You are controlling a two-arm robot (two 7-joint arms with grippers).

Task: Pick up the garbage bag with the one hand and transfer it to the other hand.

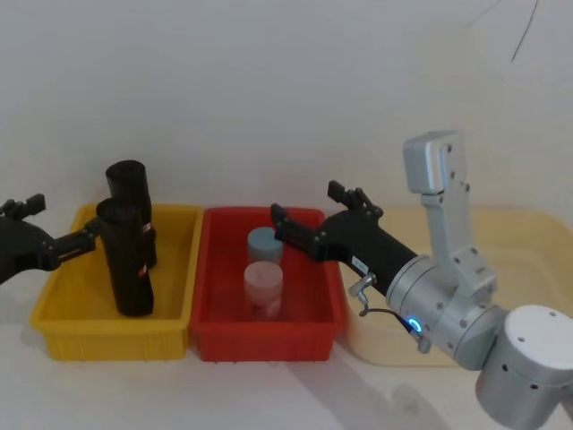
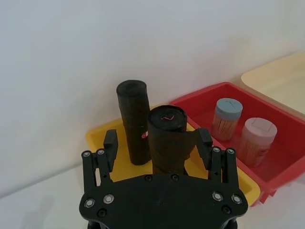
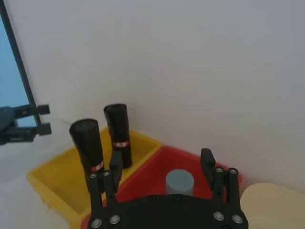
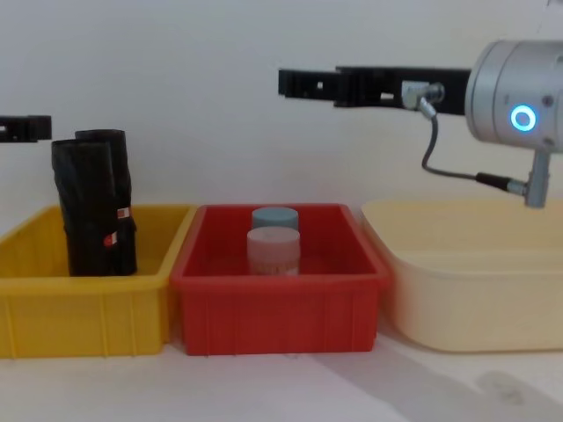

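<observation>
In the head view, the left gripper reaches in from the left edge with its fingers spread. It is lined up on the garbage bag, which stands upright in the yellow bin just in front of a second black roll. The right gripper hovers with its fingers apart and holding nothing, above the back of the red bin. In the left wrist view, the bag shows centred between the 2 spread fingers, not clamped. In the right wrist view, the left gripper's tips sit short of the rolls. In the chest view, its tip is level with the roll tops, just beside them. I judge this to be the approach before the pick. Next, the left gripper needs to advance, close on the nearer roll alone without knocking its neighbour, and lift. Count: 2 black rolls, 3 bins (yellow, red, cream bin), 2 capped jars in the red one, and 2 grippers.
</observation>
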